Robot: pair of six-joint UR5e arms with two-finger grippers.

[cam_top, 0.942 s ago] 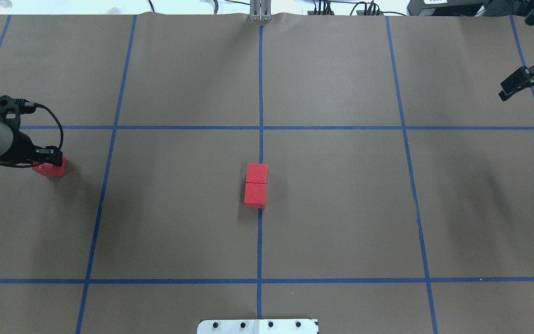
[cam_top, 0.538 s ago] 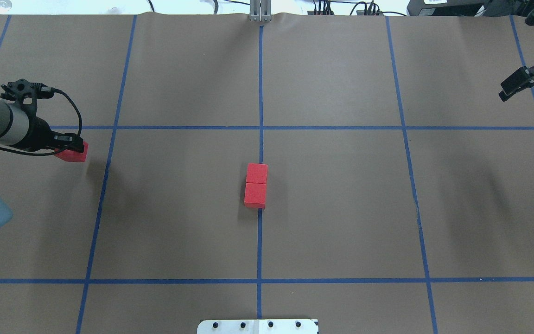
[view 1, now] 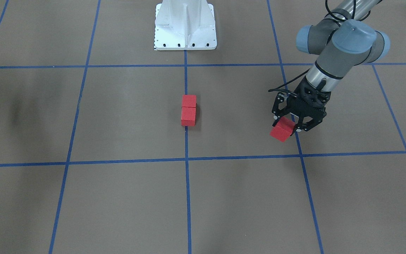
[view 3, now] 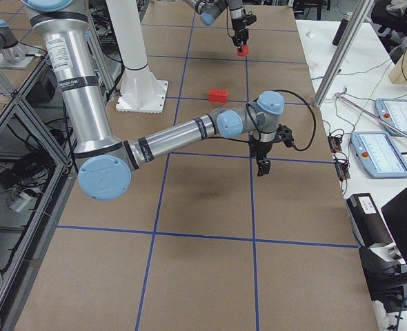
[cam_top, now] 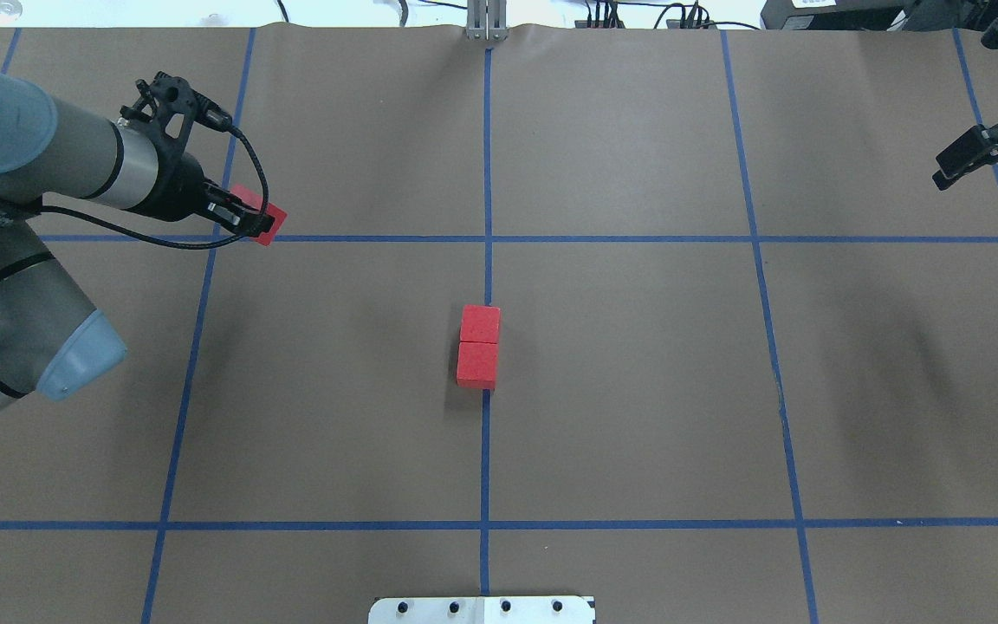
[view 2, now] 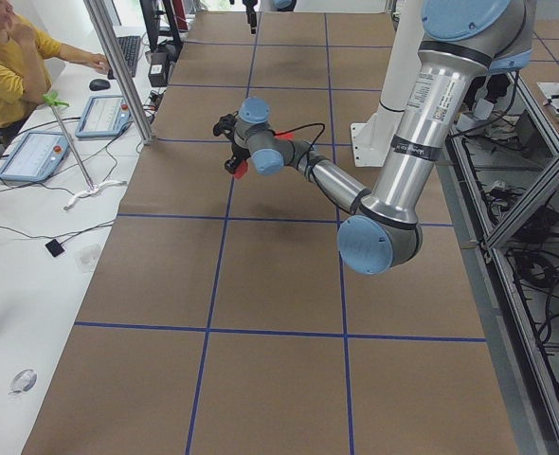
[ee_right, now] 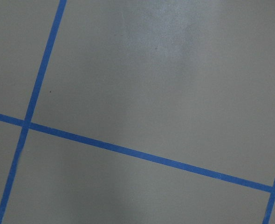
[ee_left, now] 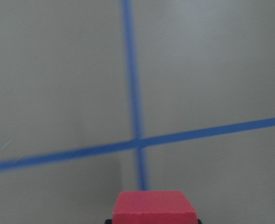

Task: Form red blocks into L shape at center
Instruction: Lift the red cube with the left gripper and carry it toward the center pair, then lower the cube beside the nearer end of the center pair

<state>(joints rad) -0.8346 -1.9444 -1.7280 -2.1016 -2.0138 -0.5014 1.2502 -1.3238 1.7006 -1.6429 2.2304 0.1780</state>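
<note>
Left gripper (view 1: 287, 127): jaws closed narrow on one red block (view 1: 281, 131), gripping it by opposite sides. The block sits tilted in the front view, one corner lowest, and appears clear of the brown paper table (cam_top: 638, 416). In the overhead view the held block (cam_top: 272, 218) hangs over the left part of the grid, near a crossing of blue tape lines and well apart from the middle. The left wrist view shows the block's top face (ee_left: 154, 207) at the bottom edge, with a tape crossing beyond it.

Centre: two more red blocks, far block (cam_top: 480, 324) and near block (cam_top: 476, 364), rest flat on the table, touching face to face in a short straight row. They lie on the long blue centre line (cam_top: 487, 173), within the middle grid squares.

Right gripper (cam_top: 956, 166): hangs at the right edge of the table, well away from all blocks. Nothing visible between its jaws; cannot tell whether they are wide or narrow.
</note>
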